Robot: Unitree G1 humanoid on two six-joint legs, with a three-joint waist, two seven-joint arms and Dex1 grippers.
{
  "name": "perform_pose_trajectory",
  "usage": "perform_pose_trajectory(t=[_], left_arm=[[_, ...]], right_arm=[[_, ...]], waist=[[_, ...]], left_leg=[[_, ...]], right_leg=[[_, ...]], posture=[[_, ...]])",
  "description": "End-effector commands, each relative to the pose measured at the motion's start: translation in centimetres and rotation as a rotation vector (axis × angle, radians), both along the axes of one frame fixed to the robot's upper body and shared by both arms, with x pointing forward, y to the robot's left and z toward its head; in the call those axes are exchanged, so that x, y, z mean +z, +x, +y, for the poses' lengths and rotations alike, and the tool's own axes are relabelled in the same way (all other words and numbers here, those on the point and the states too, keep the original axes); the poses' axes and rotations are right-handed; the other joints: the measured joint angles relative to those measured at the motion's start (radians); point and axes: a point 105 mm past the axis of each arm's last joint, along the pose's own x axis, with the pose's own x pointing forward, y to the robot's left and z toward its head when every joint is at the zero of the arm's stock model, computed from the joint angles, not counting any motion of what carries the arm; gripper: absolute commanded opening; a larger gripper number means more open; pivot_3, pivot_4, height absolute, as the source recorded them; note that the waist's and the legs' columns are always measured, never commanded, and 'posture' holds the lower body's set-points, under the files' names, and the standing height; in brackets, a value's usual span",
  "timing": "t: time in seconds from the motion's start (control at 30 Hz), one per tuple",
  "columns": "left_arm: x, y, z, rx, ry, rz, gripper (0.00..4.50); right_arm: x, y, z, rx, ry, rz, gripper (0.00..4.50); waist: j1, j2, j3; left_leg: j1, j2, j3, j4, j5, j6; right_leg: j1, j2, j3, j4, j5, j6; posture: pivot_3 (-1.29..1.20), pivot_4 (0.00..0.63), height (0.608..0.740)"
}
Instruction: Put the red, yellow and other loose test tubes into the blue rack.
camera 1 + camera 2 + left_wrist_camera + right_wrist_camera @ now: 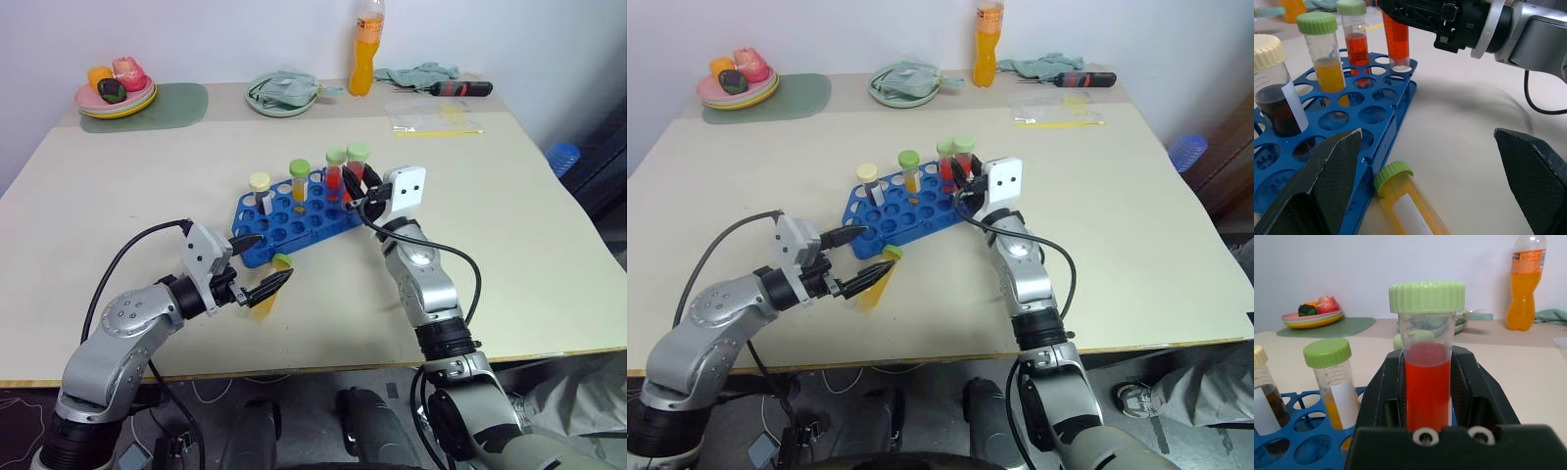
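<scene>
Red tube (pixel 1427 382) upright in my clenched right hand (pixel 361 192) over blue rack (pixel 294 223), yellow tube (pixel 1408 205) lying flat beside it, cap toward rack, my left hand (pixel 257 264) spread above it.

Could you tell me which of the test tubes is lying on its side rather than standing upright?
The yellow-filled tube with the green cap, lying on the table beside the blue rack; the others are all upright.

Beige table (pixel 549 245) against white wall (pixel 196 39) (evenly lit).
</scene>
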Motion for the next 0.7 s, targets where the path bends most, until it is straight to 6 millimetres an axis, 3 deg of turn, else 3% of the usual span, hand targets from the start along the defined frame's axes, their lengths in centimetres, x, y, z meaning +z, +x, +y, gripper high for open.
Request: perform_pose_trajectory(t=[0.03, 0.3, 0.7], left_arm=[[0.9, -0.3, 0.0, -0.008, 0.001, -0.043, 4.50], [0.7, -0.3, 0.1, -0.006, 0.001, -0.043, 4.50], [0.5, -0.6, 0.2, 0.003, 0.001, -0.032, 4.50]], right_arm=[[0.4, -0.4, 0.1, 0.014, 0.007, -0.019, 0.85], [0.2, -0.6, 1.5, 0.062, 0.001, -0.017, 0.85], [-0.3, -0.1, 1.5, 0.037, -0.002, -0.020, 0.85]], waist=[[0.000, 0.000, 0.000], [-0.001, 0.000, 0.000], [-0.003, 0.000, 0.000]], left_leg=[[0.000, 0.000, 0.000, 0.000, 0.000, 0.000], [0.002, 0.000, 0.000, 0.000, 0.000, 0.000], [0.003, 0.000, 0.002, -0.001, 0.000, 0.000]], right_leg=[[0.000, 0.000, 0.000, 0.000, 0.000, 0.000], [0.000, 0.000, 0.001, 0.001, 0.000, 0.000], [0.000, 0.000, 0.002, 0.002, 0.000, 0.000]], posture=[[0.00, 0.150, 0.740], [0.00, 0.150, 0.740], [0.00, 0.150, 0.740]])
